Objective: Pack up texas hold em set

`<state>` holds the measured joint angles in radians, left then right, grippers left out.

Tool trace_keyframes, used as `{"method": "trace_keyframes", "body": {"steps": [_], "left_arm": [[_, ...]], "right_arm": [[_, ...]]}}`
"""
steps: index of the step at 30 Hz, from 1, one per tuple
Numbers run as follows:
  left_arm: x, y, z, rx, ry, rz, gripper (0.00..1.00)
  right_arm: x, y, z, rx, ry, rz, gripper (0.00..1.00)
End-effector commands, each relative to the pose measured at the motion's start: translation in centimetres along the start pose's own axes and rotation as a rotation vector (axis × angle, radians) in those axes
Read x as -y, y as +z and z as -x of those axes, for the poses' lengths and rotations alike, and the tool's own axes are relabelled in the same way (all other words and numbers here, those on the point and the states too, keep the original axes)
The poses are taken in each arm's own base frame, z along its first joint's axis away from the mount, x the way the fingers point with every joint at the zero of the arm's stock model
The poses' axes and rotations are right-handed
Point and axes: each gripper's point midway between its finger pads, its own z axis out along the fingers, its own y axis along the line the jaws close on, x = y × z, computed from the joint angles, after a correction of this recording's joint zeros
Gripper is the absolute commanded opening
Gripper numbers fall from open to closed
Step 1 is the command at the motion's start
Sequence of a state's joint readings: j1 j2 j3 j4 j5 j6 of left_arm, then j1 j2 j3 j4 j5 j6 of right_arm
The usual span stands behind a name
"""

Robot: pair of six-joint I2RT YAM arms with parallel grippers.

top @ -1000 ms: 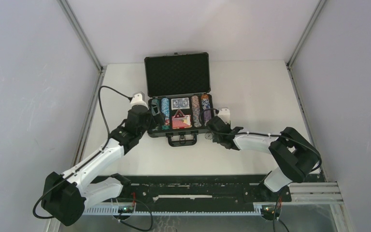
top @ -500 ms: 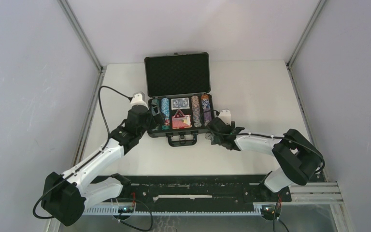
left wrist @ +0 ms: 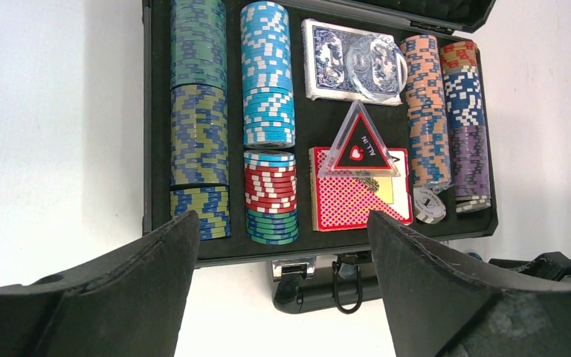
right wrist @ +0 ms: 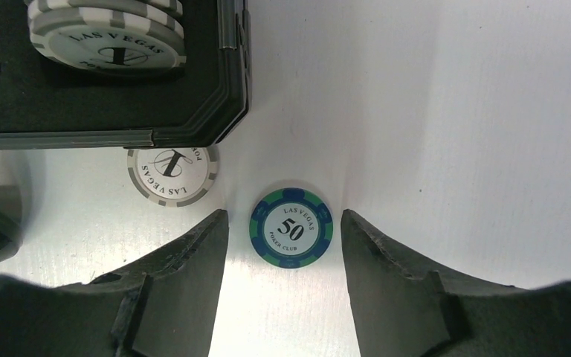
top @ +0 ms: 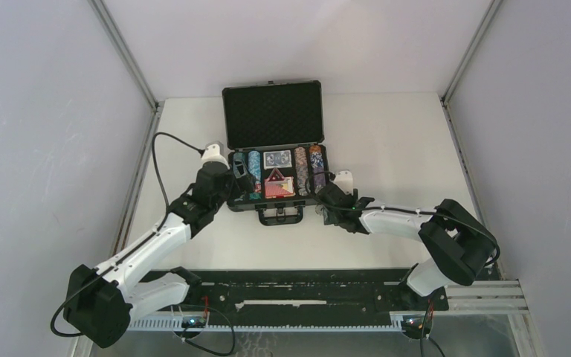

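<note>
The case point(top: 273, 115) lies open at the middle of the worktop point(top: 386, 134), lid upright at the far side, handle point(left wrist: 327, 286) facing the arms. Rows of chips point(left wrist: 268, 74) fill the foam slots at left and right. Between them sit a blue deck point(left wrist: 327, 59) at the back with a clear round button point(left wrist: 375, 63) on it, and a red deck point(left wrist: 349, 201) at the front with a triangular button point(left wrist: 357, 145) leaning over its far edge. A loose white chip point(left wrist: 429, 204) rests at the front end of the right rows.

The left tool point(left wrist: 282, 223) hangs over the case's near left part, fingers spread wide, gripping nothing.

The right tool point(right wrist: 284, 219) is low over the worktop just off the case's near right corner. Its fingers are apart, one on each side of a blue-green "50" chip point(right wrist: 291, 227) lying flat, with a gap on both sides. A second white chip point(right wrist: 172, 172) lies on the worktop just beside that corner
</note>
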<state>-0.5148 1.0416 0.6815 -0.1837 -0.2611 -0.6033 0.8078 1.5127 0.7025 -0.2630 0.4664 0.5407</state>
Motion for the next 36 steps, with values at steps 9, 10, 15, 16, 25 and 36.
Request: {"method": "trace_keyframes", "body": {"steps": [9,10,15,16,25,36], "left_arm": [[1.2,-0.5,1.1,0.033,-0.018,-0.052,0.87],[1.2,-0.5,1.1,0.035,-0.018,-0.051,0.87],[1.2,-0.4,1.1,0.032,-0.02,-0.052,0.87],[1.3,-0.4,1.0,0.031,-0.019,-0.052,0.87],[1.3,-0.3,1.0,0.028,-0.021,-0.052,0.87],[1.3,-0.2,0.9,0.026,-0.02,-0.054,0.87]], "right_arm": [[-0.6,-0.2,-1.5,-0.054,0.049,0.064,0.63],[-0.7,-0.2,-1.5,-0.054,0.051,0.07,0.63],[-0.9,-0.2,-1.6,-0.059,0.043,0.085,0.61],[-0.8,-0.2,-1.7,-0.061,0.04,0.08,0.6],[-1.0,-0.1,-2.5,-0.075,0.031,0.063,0.39],[-1.2,-1.3,-0.2,-0.016,0.051,0.088,0.34]]}}
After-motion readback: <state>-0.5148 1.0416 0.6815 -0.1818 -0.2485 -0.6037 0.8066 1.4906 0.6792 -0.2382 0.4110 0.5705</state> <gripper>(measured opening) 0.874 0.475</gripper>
